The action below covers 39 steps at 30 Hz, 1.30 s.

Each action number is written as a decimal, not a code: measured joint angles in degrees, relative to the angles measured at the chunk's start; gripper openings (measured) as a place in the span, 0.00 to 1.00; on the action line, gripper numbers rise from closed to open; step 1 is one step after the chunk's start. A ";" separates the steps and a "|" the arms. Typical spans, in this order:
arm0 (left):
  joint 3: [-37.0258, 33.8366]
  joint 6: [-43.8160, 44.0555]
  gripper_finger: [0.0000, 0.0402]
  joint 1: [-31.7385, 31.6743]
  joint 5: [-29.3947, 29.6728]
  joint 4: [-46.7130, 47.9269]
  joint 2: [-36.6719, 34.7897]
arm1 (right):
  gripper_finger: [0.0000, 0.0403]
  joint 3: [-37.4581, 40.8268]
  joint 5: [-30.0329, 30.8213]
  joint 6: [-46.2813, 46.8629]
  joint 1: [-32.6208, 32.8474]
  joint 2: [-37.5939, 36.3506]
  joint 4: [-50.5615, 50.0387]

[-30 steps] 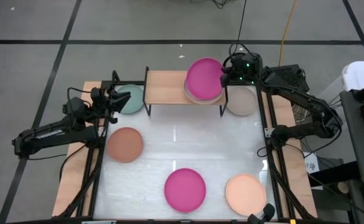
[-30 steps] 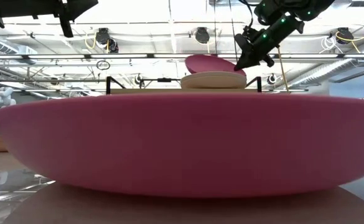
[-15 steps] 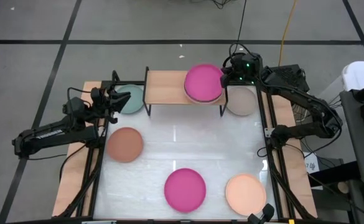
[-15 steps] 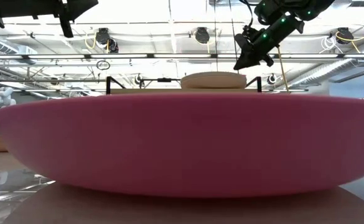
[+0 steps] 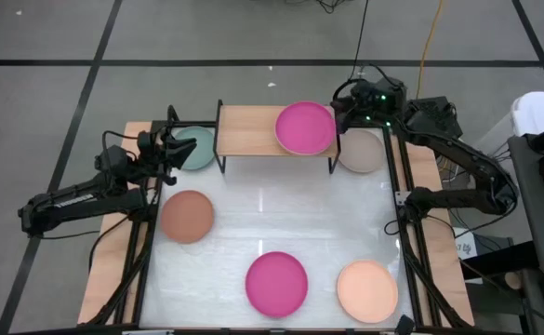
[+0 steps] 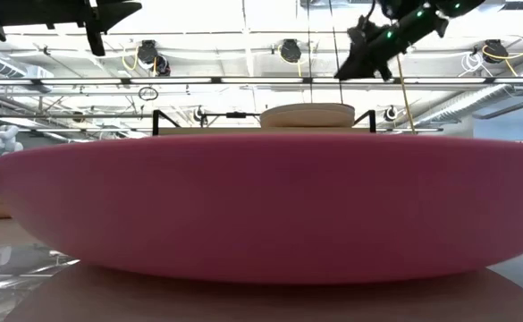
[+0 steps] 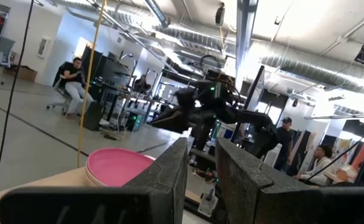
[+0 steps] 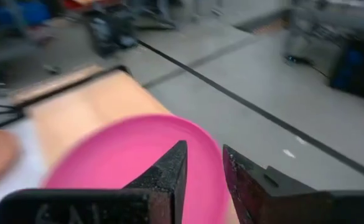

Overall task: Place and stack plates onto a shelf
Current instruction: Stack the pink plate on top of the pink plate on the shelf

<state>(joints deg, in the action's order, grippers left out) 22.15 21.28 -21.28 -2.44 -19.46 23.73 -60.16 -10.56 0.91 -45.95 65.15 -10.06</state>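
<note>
We find no text, label, brand, number or sign that can be read in any view; pale raised lettering runs along the base of the right arm's jaws in its wrist view, but it is cut off at the edge and we cannot make it out

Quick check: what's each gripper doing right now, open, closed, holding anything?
Left gripper: jaws open, empty, beside the teal plate.
Right gripper: jaws open, empty, beside the magenta plate on the shelf.
</note>
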 joint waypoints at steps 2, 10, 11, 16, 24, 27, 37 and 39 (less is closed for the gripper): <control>0.00 -0.02 0.22 -0.02 0.00 0.00 0.03 | 0.22 0.00 -3.26 -0.16 0.61 -1.65 0.53; 0.00 -1.15 0.22 0.30 -1.80 0.20 3.97 | 0.22 0.51 -6.31 0.24 7.56 -7.12 1.21; 0.00 -1.38 0.22 0.61 -3.07 0.32 4.89 | 0.22 1.10 -6.20 0.96 8.76 -7.66 1.46; 0.00 -2.99 0.22 2.47 -7.24 0.28 9.79 | 0.22 4.56 -6.20 2.07 13.77 -10.63 2.67; 0.00 -5.05 0.22 8.51 -9.11 -2.43 18.10 | 0.22 15.04 -6.15 2.90 19.80 -15.66 14.24; 0.00 -5.68 0.22 11.78 -9.11 -6.31 21.44 | 0.22 19.22 -6.04 3.23 21.82 -17.05 19.87; 0.75 -6.05 0.22 22.59 -3.75 -10.23 31.95 | 0.22 30.19 -5.96 3.32 26.25 -19.90 29.52; 1.48 -5.45 0.22 24.64 -3.11 -10.16 34.76 | 0.22 31.84 -5.94 3.35 26.58 -20.12 30.96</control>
<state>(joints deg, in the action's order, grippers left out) 23.63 15.83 3.37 -5.54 -29.63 58.48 -28.33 -16.49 4.26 -19.37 45.03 20.90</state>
